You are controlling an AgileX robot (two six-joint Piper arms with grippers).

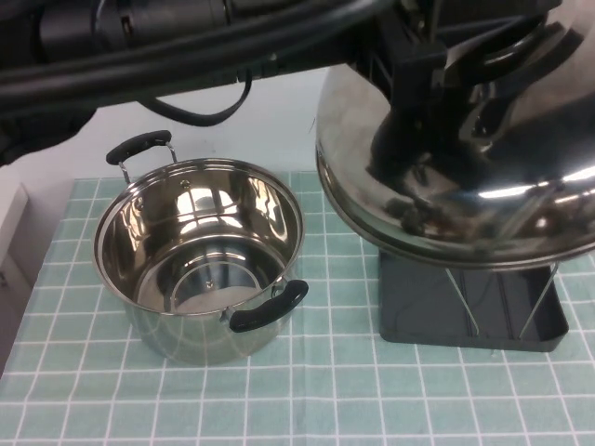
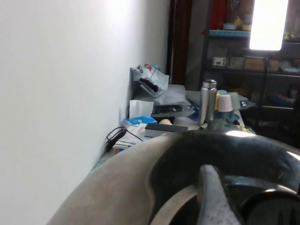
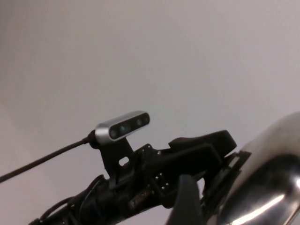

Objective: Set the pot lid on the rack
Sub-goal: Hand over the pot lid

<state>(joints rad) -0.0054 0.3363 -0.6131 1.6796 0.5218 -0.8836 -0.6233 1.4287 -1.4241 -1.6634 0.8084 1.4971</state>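
Note:
The pot lid [image 1: 465,186], shiny and domed, hangs high in the air, tilted, right over the rack [image 1: 418,311]. The rack is a dark grey tray with thin wire loops [image 1: 462,302], and the lid hides its far part. My left gripper [image 1: 418,74] reaches across from the left and is shut on the lid at its top. In the left wrist view one finger [image 2: 211,197] stands beside the black knob [image 2: 276,211] on the dome [image 2: 140,183]. My right gripper [image 3: 211,206] is close against the lid [image 3: 267,178] at the top right.
The deep steel pot [image 1: 186,339] with two black handles stands open on the green checked mat [image 1: 325,390], left of the rack. The left arm and its cables [image 1: 186,56] cross the top of the high view. A white wall lies behind.

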